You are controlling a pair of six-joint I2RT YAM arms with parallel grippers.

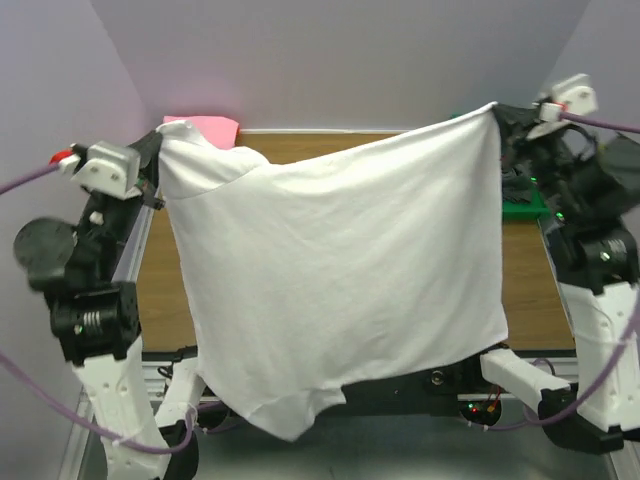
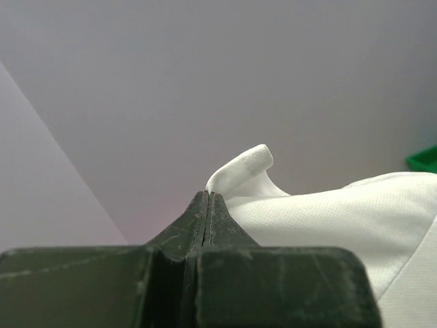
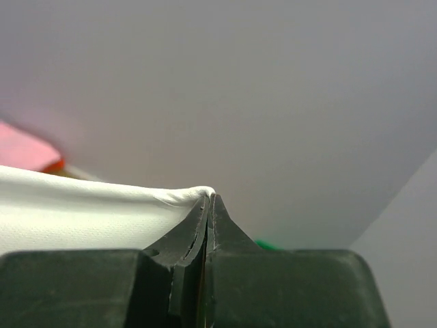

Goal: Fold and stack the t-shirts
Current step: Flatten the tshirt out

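Left tool [image 2: 207,195] and right tool [image 3: 209,198] clamped tight on white t-shirt [image 1: 340,260]

A brown wooden table [image 1: 165,290] — with a green tray [image 1: 525,207], seemingly, at its right edge.

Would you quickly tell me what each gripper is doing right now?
Left gripper: shut on the white t-shirt.
Right gripper: shut on the white t-shirt.

Before me lies a brown wooden table [image 1: 530,290], edged by an aluminium rail [image 1: 128,262]. Behind the table rises a plain, pale lilac-grey back wall [image 1: 340,60], and matching side walls [image 1: 50,90] flank the table. The light is soft and even.
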